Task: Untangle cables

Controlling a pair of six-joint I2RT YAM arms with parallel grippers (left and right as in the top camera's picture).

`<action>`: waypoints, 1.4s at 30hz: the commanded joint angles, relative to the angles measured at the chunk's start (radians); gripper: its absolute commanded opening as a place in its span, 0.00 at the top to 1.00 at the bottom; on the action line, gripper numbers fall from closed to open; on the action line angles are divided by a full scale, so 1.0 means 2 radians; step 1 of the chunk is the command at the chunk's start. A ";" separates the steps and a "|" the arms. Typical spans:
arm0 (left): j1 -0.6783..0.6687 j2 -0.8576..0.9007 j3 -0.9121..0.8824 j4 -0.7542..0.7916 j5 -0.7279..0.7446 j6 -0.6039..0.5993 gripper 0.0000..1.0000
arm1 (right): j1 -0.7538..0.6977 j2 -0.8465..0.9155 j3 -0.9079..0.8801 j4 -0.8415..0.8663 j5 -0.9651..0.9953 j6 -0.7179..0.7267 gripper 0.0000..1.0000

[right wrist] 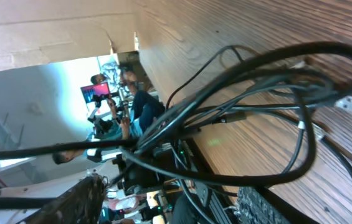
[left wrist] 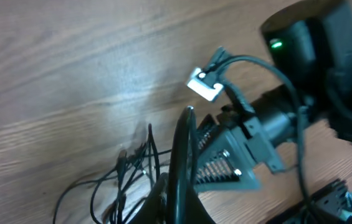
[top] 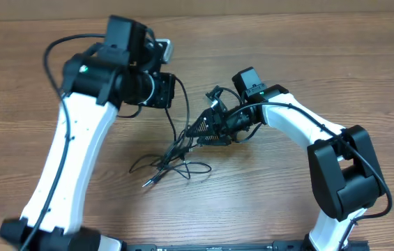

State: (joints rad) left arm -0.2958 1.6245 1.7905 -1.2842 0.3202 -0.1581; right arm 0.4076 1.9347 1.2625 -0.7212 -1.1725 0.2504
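— While both arms lean in over the table (top: 252,202), where do the cables (top: 172,164) lie?

— Heaped in one loose black tangle on the bare wood between the two arms. The thin loops cross one another, and a plug end (top: 146,185) pokes out at the tangle's near-left edge.

— And the right tool (top: 207,131)?

— Just beside the tangle, at its far-right edge, with its tips pointed into the strands. Its jaws stand apart. From its own wrist camera, several strands cross close in front, above the two fingers (right wrist: 85,199). I cannot tell whether any strand touches them.

— What about the left tool (left wrist: 179,155)?

— It hangs over the tangle's far side, opposite the right tool. Its jaws are together. Two strands climb from the tangle up toward it, but whether either strand is pinched between them cannot be told.

— Do the two tools touch?

— No, they sit near each other with the tangle's far edge between them.
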 commanded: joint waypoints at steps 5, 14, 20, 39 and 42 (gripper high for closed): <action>-0.009 0.045 0.006 0.015 0.014 0.019 0.96 | -0.006 -0.014 0.006 -0.051 0.039 -0.006 0.34; -0.025 0.115 0.006 0.029 0.015 0.019 0.96 | -0.077 -0.014 0.006 -0.161 0.183 -0.025 0.32; -0.043 0.170 0.006 0.023 0.033 0.019 0.96 | -0.107 -0.018 0.006 -0.245 0.180 -0.117 0.33; -0.011 0.198 0.006 0.064 0.033 -0.028 0.96 | -0.026 -0.035 0.005 -0.429 -0.110 -0.467 0.56; 0.006 0.198 0.006 0.062 0.049 -0.054 0.96 | -0.004 -0.035 0.005 -0.356 -0.126 -0.392 0.57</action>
State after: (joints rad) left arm -0.3233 2.0159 1.7905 -1.1618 0.3786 -0.1928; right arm 0.3634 1.8935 1.2621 -1.5047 -1.3231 -0.6201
